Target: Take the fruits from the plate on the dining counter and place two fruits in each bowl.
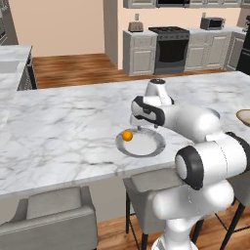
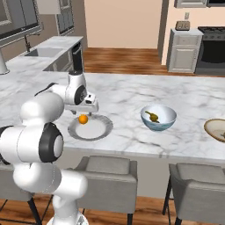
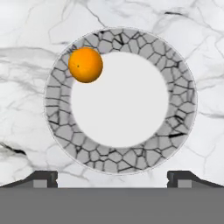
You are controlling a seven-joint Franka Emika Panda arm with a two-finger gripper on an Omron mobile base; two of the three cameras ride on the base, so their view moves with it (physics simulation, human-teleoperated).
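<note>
The white arm [image 1: 195,141] is reaching forward from its base and bending at the elbow, with the wrist turned down so the hand is hanging over the plate [image 1: 146,149] on the dining counter [image 1: 63,127]. The gripper [image 2: 90,110] is pointing straight down at the plate from above, its fingers [image 3: 43,178] standing wide apart and holding nothing. In the hand view the two dark tips are framing the near rim of the plate [image 3: 118,159], one at each side.

The orange [image 3: 85,64] is sitting on the plate, resting where the white centre meets the grey cracked-pattern rim, toward the far left in the hand view. From the left base view the orange [image 1: 127,135] is lying at the left side of the plate, just beside the hanging hand and apart from it.

Further along the counter, to the arm's right, the white-and-blue bowl [image 2: 158,117] is standing with a small yellowish-brown fruit [image 2: 152,116] inside it; its kind is too small to tell. The tan bowl [image 2: 216,130] is sitting beyond that, cut by the picture's edge. Grey stools [image 2: 105,169] are lined up below the counter's near edge.

No writing or brand mark is readable on the arm, the plate or the bowls.
</note>
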